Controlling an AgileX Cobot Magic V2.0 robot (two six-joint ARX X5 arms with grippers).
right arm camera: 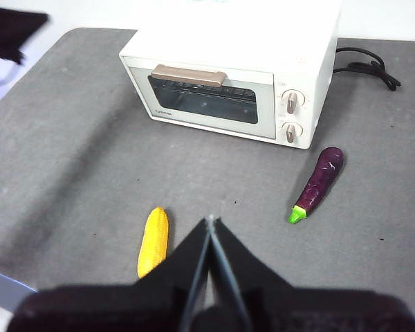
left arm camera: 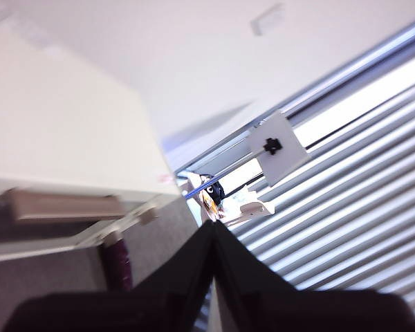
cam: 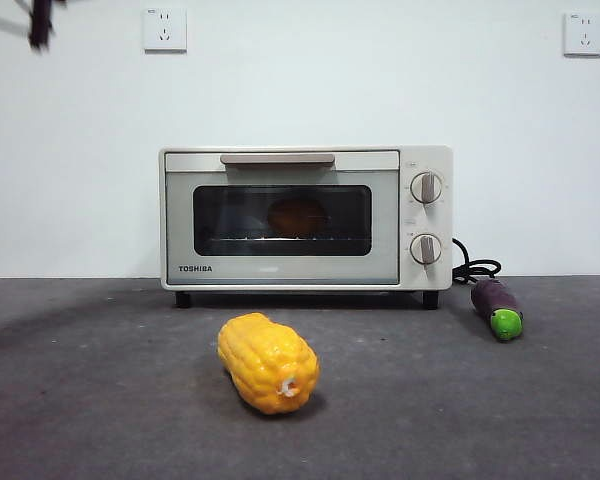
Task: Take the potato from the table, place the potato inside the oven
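The potato (cam: pixel 298 215) shows as a dim orange-brown lump behind the dark glass of the oven (cam: pixel 305 218), lying on the rack inside. The oven door is closed, its beige handle (cam: pixel 277 159) up against the top. The right wrist view looks down on the oven (right arm camera: pixel 228 76) from high above the table (cam: pixel 100 400); the potato does not show through the glass there. My right gripper (right arm camera: pixel 209 221) is shut and holds nothing. My left gripper (left arm camera: pixel 213 225) is also shut and empty, raised beside the oven (left arm camera: pixel 62 138); it shows as a black tip (cam: pixel 40 22) in the front view's top left corner.
A bumpy yellow corn cob (cam: pixel 268 362) lies on the table in front of the oven, also seen as corn cob (right arm camera: pixel 154 241). A purple eggplant (cam: pixel 497 308) with a green tip lies right of the oven, near the black cord (cam: pixel 475 268).
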